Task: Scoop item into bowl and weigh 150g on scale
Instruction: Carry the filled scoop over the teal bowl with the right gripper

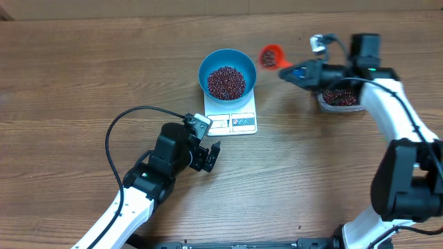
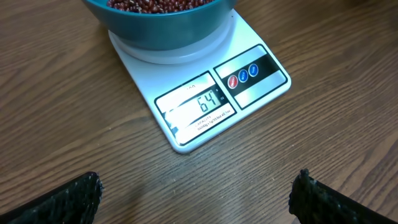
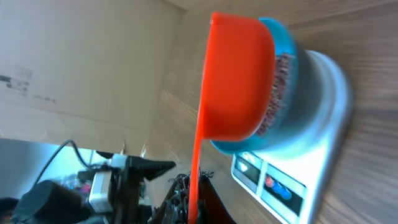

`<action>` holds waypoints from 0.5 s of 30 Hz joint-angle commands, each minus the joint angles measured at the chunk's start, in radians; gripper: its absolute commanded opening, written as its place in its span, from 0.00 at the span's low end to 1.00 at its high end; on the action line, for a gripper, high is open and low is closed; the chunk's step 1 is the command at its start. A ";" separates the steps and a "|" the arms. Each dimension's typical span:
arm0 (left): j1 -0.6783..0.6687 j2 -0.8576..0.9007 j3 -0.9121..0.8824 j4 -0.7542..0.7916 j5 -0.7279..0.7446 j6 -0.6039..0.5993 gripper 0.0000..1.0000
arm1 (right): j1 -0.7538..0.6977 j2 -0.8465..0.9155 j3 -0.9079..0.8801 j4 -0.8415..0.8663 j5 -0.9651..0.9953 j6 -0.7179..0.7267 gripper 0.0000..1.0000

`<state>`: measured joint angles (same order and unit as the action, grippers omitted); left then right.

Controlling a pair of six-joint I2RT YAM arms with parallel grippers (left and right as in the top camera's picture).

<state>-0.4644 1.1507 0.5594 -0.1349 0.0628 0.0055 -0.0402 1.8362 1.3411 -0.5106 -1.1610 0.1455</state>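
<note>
Bowl (image 2: pixel 161 31) and scoop (image 3: pixel 236 81) are glossy plastic, scale (image 2: pixel 155 74) smooth, table (image 1: pixel 311 173) matt wood-grain.

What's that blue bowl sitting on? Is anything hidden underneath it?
The blue bowl rests on a flat white kitchen scale, whose display in front reads 64. The weighing surface directly under the bowl is covered, so nothing there can be seen.

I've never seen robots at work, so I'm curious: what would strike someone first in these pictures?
A blue bowl filled with dark red-brown beans sits on a white scale in the middle of the table, its display reading 64. Just to the right, the right end effector holds a bright orange scoop beside the bowl.
</note>
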 commanded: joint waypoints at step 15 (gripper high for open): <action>-0.001 0.007 -0.002 0.000 -0.011 -0.006 1.00 | 0.329 0.003 0.049 0.115 0.490 0.210 0.04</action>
<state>-0.4644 1.1507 0.5594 -0.1345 0.0628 0.0055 0.2703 1.8378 1.3449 -0.3908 -0.7986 0.3595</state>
